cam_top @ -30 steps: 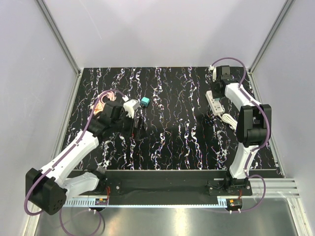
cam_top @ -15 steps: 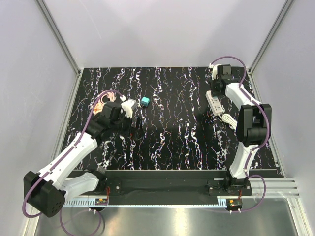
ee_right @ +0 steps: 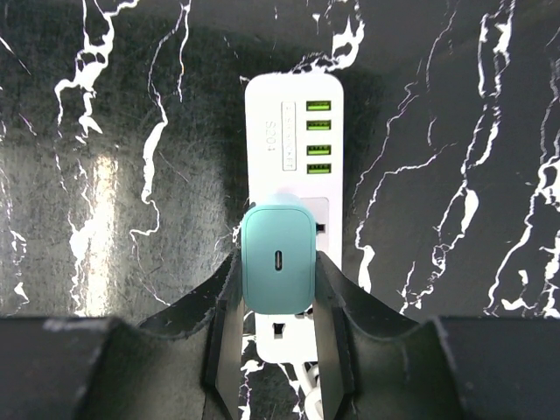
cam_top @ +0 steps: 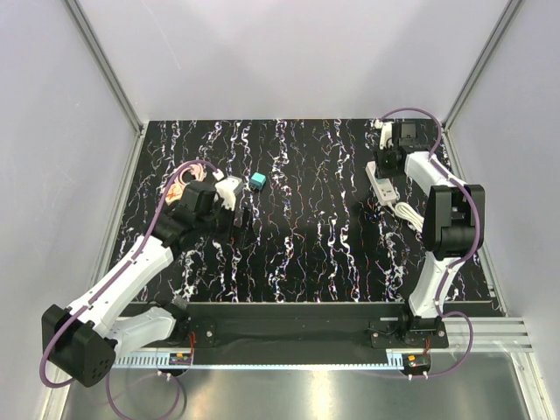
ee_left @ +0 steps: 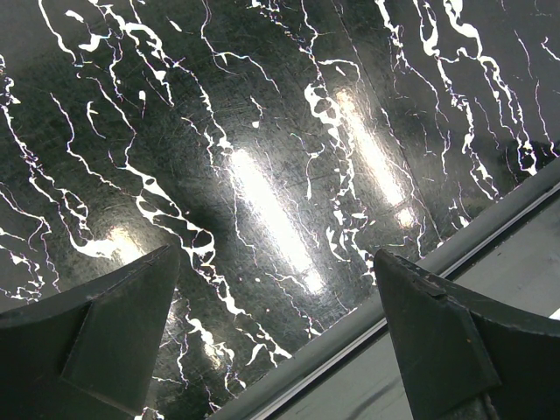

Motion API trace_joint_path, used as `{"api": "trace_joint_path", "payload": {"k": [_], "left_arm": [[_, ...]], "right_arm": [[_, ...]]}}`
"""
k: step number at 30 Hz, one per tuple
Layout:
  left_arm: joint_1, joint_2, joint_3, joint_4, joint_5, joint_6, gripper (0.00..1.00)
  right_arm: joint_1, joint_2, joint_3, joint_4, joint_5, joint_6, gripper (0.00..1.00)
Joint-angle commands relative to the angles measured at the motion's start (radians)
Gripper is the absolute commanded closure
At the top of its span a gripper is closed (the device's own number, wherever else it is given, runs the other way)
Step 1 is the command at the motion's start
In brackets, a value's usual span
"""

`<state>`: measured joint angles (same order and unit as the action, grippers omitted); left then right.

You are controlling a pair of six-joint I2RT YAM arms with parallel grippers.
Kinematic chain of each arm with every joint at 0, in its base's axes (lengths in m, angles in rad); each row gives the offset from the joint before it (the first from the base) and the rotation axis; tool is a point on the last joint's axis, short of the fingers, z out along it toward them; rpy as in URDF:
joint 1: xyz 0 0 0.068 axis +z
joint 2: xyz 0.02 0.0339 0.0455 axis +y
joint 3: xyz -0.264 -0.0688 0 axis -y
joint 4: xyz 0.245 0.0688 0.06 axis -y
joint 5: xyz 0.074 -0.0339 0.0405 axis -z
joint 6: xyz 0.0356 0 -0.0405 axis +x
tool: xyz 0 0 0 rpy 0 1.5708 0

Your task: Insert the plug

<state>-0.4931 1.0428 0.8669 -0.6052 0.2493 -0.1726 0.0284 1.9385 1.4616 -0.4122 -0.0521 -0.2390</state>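
Status | right gripper (ee_right: 277,262): pinching mint-green charger block (ee_right: 277,236) over white power strip (ee_right: 297,114), frame centre | left gripper (ee_left: 273,258): spread wide above black marbled tabletop (ee_left: 262,131)

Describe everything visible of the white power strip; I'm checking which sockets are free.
The white plastic power strip is a long, round-cornered bar lying flat on the black marble-patterned table, toward its far right. One end carries four green USB ports in a column beside grey lettering. Next comes a mains socket, mostly hidden behind the mint-green block gripped by the right end effector; whether the block is seated cannot be told. Another socket partly shows below. A coiled white cable leaves the near end.
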Motion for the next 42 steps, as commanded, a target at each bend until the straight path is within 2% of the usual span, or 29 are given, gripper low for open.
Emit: {"api": "trace_joint_path", "payload": {"k": [1,16,33,39,42], "left_arm": [[-0.004,-0.013,0.023,0.010,-0.021,0.015,0.01],[-0.002,-0.018,0.023,0.007,-0.036,0.015,0.01],[-0.004,-0.021,0.027,0.005,-0.041,0.015,0.01],[-0.002,-0.021,0.026,0.005,-0.039,0.015,0.01],[-0.002,-0.026,0.024,0.005,-0.045,0.016,0.01]], "right_arm": [[-0.012,-0.015,-0.015,0.027,-0.029,-0.006,1.00],[-0.022,0.054,-0.050,0.023,-0.049,0.001,1.00],[-0.022,0.094,-0.141,-0.034,0.003,0.001,1.00],[-0.022,0.142,-0.139,-0.071,-0.028,0.027,1.00],[-0.022,0.140,-0.133,-0.069,0.007,0.033,1.00]]}}
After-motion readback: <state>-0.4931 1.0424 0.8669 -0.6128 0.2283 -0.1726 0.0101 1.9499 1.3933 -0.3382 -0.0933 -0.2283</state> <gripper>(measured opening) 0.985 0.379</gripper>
